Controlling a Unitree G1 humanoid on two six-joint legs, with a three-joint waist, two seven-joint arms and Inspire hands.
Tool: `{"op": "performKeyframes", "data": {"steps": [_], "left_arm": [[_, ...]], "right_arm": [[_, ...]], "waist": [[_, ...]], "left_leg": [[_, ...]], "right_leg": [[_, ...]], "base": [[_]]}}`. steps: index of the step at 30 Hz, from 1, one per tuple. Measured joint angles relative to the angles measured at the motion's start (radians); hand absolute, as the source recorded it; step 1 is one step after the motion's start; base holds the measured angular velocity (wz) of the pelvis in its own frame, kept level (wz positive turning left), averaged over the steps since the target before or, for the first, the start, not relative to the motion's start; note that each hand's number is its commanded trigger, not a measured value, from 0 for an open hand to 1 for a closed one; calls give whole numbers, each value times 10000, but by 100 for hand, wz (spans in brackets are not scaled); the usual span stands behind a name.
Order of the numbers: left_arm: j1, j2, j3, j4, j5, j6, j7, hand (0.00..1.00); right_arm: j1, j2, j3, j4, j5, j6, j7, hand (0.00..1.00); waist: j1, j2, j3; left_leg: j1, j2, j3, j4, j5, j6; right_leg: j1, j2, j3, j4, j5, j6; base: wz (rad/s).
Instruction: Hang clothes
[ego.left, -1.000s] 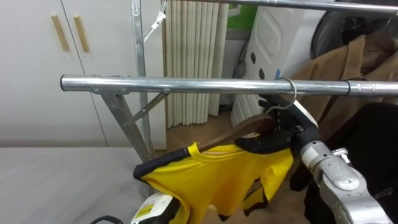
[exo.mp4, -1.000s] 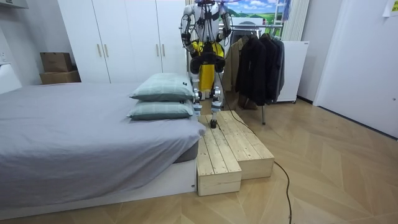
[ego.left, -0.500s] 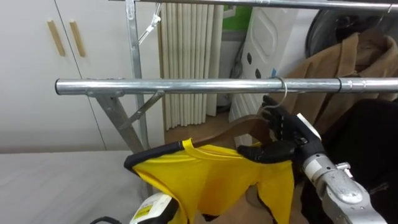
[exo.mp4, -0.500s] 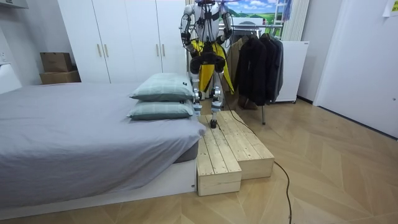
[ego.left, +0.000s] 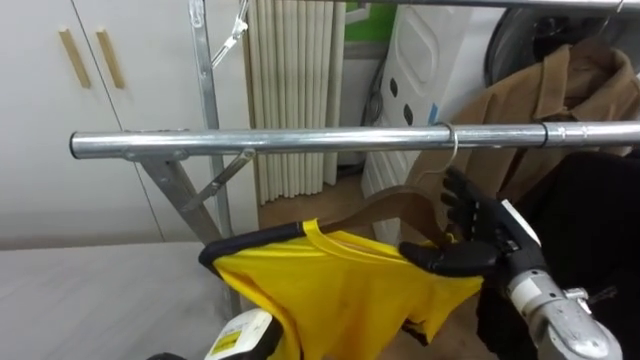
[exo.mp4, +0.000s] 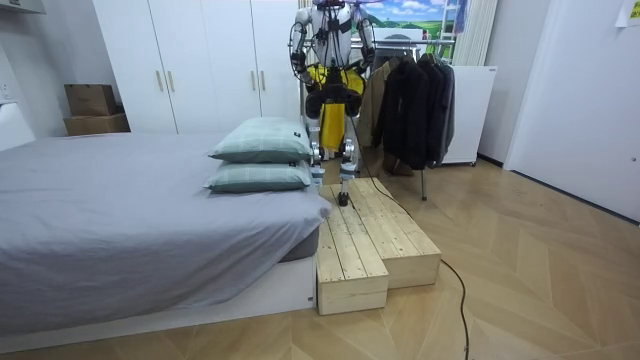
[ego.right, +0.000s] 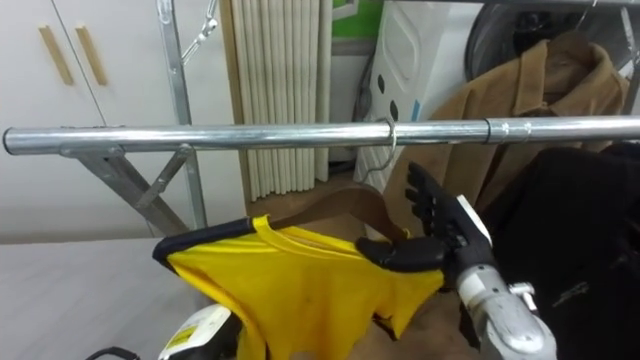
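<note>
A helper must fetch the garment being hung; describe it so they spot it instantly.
Go to the clothes rail beside the white wardrobe. A wooden hanger hooked on it carries a T-shirt, left of a tan coat and dark garments. It alone is bright yellow.

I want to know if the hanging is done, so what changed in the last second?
The right hand straightened its fingers, let go of the brown wooden hanger and eased down and away from the hook. As before, the hook sits over the silver metal rail, and the yellow T-shirt is on the hanger.
</note>
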Motion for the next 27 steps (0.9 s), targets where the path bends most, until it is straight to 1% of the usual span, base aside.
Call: {"op": "performKeyframes", "data": {"steps": [1, 2, 4, 5, 7, 12, 16, 21, 27], "left_arm": [[6, 3, 24, 1, 30, -23, 5, 0], [13, 7, 24, 1, 59, -72, 44, 0], [86, 2, 19, 1, 83, -245, 205, 0], [151, -12, 8, 1, 83, -326, 286, 0], [223, -35, -10, 1, 136, -399, 371, 0], [288, -7, -9, 1, 458, -416, 450, 0], [288, -58, -11, 1, 454, -417, 462, 0], [288, -85, -12, 0, 452, -417, 462, 0], [287, -89, 4, 1, 439, -417, 463, 0]], "right_arm": [[53, 1, 0, -44, -5, -2, -2, 0], [162, 2, 0, -130, -85, -17, -21, 0], [396, 4, -3, -334, -368, -86, -91, 0], [521, 5, -5, -433, -455, -112, -109, 0], [588, 5, -5, -523, -662, -118, -132, 0], [590, 8, -5, -569, -845, -127, -309, 0], [677, 6, -4, -763, -1022, -127, -304, 0], [744, 7, -3, -967, -1148, -125, -289, 0], [782, 58, -1, -1085, -1103, -125, -299, 0]], "waist": [[-41, 0, 0], [-88, -1, -1], [-118, -2, -19], [-135, -2, -23], [-180, -2, -23], [-180, -3, -23], [-201, -5, -23], [-357, -6, -24], [-333, -4, -25]], "left_leg": [[2, 0, 18, 0, 0, 0], [21, 1, 127, 0, 0, 0], [34, 4, 228, -1, 0, 0], [43, 9, 351, -1, 0, 0], [28, 10, 415, -2, 0, 0], [19, 14, 524, -2, 0, 0], [-2, 12, 605, -7, 0, 0], [3, 10, 633, -14, 0, 0], [22, 22, 637, -15, -1, 1]], "right_leg": [[-1, -1, 6, 1, 0, 1], [-12, 3, 50, 13, 0, 1], [-35, 17, 129, 25, 3, 6], [-46, 22, 166, 31, 7, 12], [-109, 29, 217, 61, 11, 16], [-212, 50, 355, 142, 14, 18], [-277, 57, 431, 163, 15, 18], [-290, 69, 497, 156, 15, 18], [-332, 121, 661, 176, 17, 13]], "base": [[-8], [-11], [-13], [-11], [-11], [-7], [-6], [-2], [-8]]}}
